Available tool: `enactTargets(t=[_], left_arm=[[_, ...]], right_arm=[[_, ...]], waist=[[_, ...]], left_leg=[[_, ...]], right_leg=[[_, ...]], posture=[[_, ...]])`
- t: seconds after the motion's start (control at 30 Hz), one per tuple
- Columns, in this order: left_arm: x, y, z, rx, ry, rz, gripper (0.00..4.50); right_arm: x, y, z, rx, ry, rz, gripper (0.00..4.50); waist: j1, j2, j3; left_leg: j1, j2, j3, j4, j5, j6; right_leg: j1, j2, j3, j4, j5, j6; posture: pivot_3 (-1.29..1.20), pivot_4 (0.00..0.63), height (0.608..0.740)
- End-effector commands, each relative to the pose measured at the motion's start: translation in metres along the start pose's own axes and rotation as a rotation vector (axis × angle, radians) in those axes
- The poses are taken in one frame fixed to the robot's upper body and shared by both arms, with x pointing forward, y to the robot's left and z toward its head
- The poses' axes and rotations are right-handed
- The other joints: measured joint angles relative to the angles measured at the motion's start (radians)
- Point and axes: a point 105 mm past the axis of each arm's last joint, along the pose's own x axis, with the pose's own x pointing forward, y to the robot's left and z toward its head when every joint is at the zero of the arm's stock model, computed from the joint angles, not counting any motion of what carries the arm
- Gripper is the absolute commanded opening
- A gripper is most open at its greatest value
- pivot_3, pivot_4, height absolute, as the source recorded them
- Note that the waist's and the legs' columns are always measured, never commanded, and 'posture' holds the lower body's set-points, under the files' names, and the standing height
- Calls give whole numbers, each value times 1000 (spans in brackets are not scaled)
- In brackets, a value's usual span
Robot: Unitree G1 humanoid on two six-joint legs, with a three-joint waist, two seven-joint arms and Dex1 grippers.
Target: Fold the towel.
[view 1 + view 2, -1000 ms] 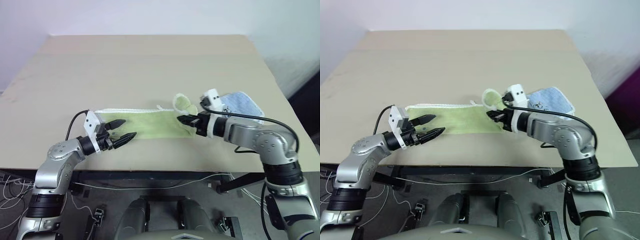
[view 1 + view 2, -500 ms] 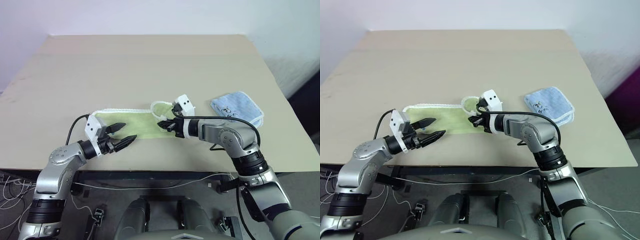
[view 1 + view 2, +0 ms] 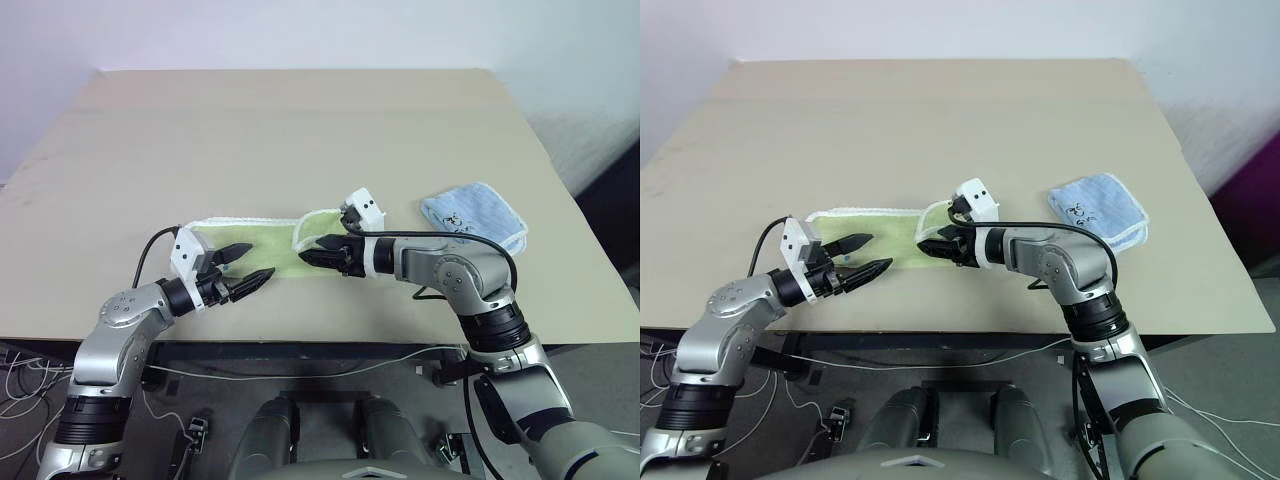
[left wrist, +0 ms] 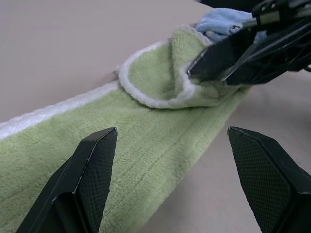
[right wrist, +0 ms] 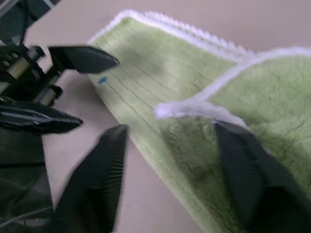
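towel point(image 3: 262, 248): right end flopped over, white edge curled | right gripper point(image 3: 316, 249): fingers spread over fold | left gripper point(image 3: 250, 262): spread at towel's 7 o'clock | table point(image 3: 300, 130): bare toward 12 o'clock

silver arms, black claws, white mounts

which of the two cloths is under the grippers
The green towel, long with white edging, lies under both grippers; the blue cloth sits folded apart, off to the right.

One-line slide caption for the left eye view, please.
Right gripper, jaws open, over the towel's folded-over end; left gripper open at the other end; blue cloth lies aside on the table.
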Motion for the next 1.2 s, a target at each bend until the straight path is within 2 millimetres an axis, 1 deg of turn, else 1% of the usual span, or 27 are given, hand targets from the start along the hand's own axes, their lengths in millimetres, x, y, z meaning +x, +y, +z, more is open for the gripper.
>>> enactTargets(t=[0.03,0.1,0.17,0.27,0.33,0.37,0.4,0.43,0.5,0.53,0.57,0.7,0.83,1.03,1.2], left_arm=[[1,-2,12,41,-37,-10,3803],[-1,-2,11,39,-35,-6,3803],[-3,-2,11,36,-32,0,3803],[-3,-2,10,34,-32,4,3803],[-3,-2,10,33,-32,4,3803],[-2,-2,10,33,-33,3,3803],[-1,-2,10,32,-33,2,3803],[-1,-2,10,32,-34,2,3803],[0,-2,11,32,-35,1,3803],[0,-2,11,32,-35,1,3803],[0,-2,11,32,-35,1,3803],[-1,-2,12,34,-34,4,3803],[-3,-2,12,34,-33,11,3803],[-7,-5,9,26,-30,24,3803],[-7,-6,9,23,-30,28,3803]], right_arm=[[-28,7,31,-76,-127,29,3684],[-45,4,40,-99,-171,22,3684],[-58,-7,44,-98,-195,-26,3684],[-74,-34,42,-89,-197,-139,3079],[-78,-47,33,-123,-157,-202,2463],[-79,-53,26,-148,-130,-227,2076],[-78,-58,20,-163,-106,-243,1795],[-76,-62,13,-183,-79,-256,1337],[-72,-65,4,-215,-45,-258,736],[-68,-64,0,-233,-31,-251,324],[-64,-64,-2,-250,-22,-244,21],[-47,-61,-5,-297,-11,-210,21],[-36,-58,-6,-330,-4,-182,21],[-22,-53,2,-366,-16,-147,21],[-4,-48,19,-401,-52,-120,21]], waist=[[1,0,0],[2,0,0],[2,0,0],[2,0,0],[2,0,0],[2,0,0],[2,0,0],[1,0,0],[-2,0,0],[-2,0,0],[-2,0,0],[0,0,0],[0,0,0],[0,0,0],[-2,0,0]], left_leg=[[0,0,0,0,0,0],[0,0,0,0,0,0],[0,0,0,0,0,0],[0,0,0,-1,0,0],[0,0,0,-1,0,0],[0,0,0,-1,0,0],[0,0,0,-1,0,0],[0,0,0,-1,0,0],[0,0,0,-1,0,0],[0,0,0,-1,0,0],[0,0,0,-1,0,0],[0,0,0,-1,0,0],[0,0,0,-1,0,0],[0,0,0,-1,0,0],[0,0,0,-2,0,0]], right_leg=[[0,0,0,0,0,0],[0,0,0,-1,0,0],[0,0,0,-1,0,0],[1,0,0,-1,0,0],[1,0,0,-2,0,0],[1,0,0,-2,0,0],[1,0,0,-2,0,0],[1,0,0,-2,0,0],[1,0,0,-2,0,0],[0,0,0,-2,0,0],[0,0,0,-2,0,0],[1,0,0,-2,0,0],[1,0,0,-2,0,0],[1,0,0,-2,0,0],[0,0,0,-2,0,0]], posture=[[0,150,740],[0,150,740],[0,150,740],[0,150,740],[0,150,740],[0,150,740],[0,150,740],[0,150,740],[0,150,740],[0,150,740],[0,150,740],[0,150,740],[0,150,740],[0,150,740],[0,150,740]])
